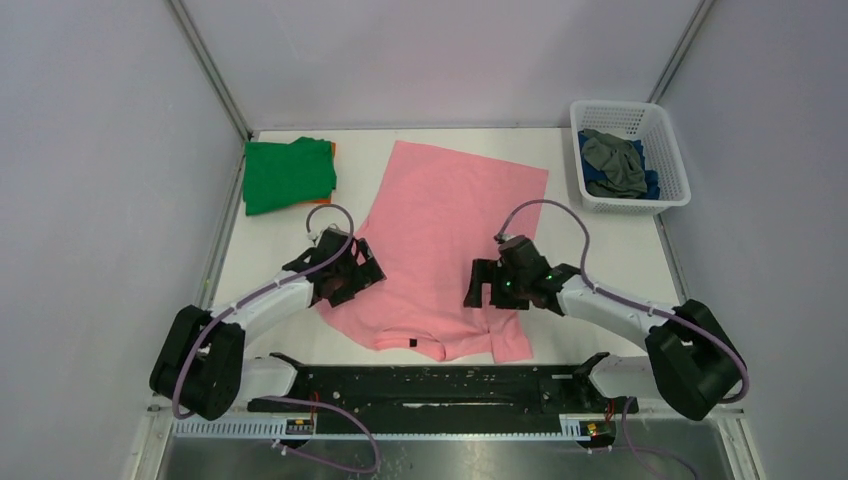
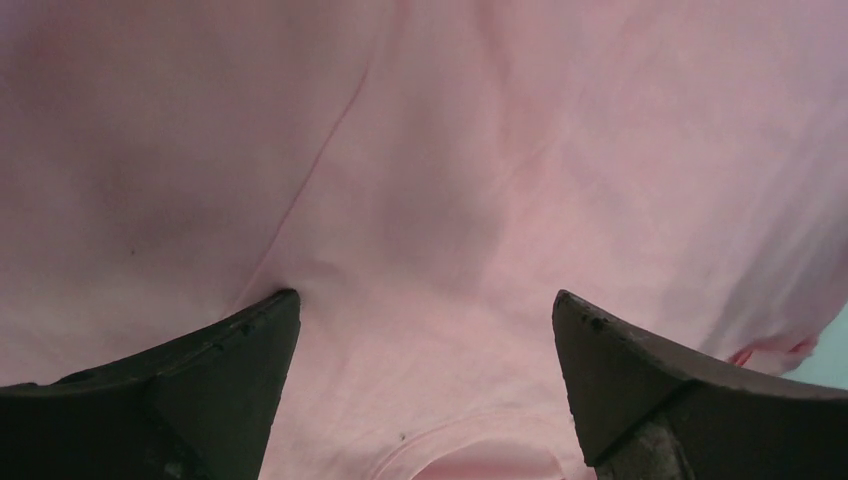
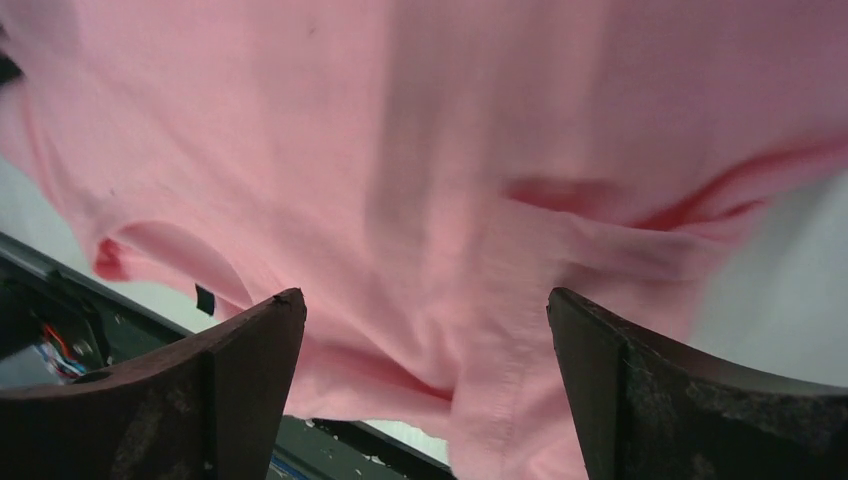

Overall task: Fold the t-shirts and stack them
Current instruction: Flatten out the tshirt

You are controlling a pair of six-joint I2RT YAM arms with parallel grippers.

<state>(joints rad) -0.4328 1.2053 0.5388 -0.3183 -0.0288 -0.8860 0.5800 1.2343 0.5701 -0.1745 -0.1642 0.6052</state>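
Observation:
The pink t-shirt (image 1: 440,235) lies spread flat on the white table, collar toward the near edge and hem at the back. My left gripper (image 1: 352,272) hovers over its left shoulder, jaws wide open, with only pink cloth (image 2: 430,200) beneath and nothing pinched. Over the right shoulder and sleeve my right gripper (image 1: 487,287) also stands open above the cloth (image 3: 440,180). A folded green t-shirt (image 1: 288,175) rests on an orange one (image 1: 328,150) at the back left. Grey (image 1: 612,160) and blue (image 1: 648,182) t-shirts sit crumpled in the basket.
A white lattice basket (image 1: 668,150) stands at the back right. Grey walls close in the table on three sides. A black rail (image 1: 430,385) runs along the near edge between the arm bases.

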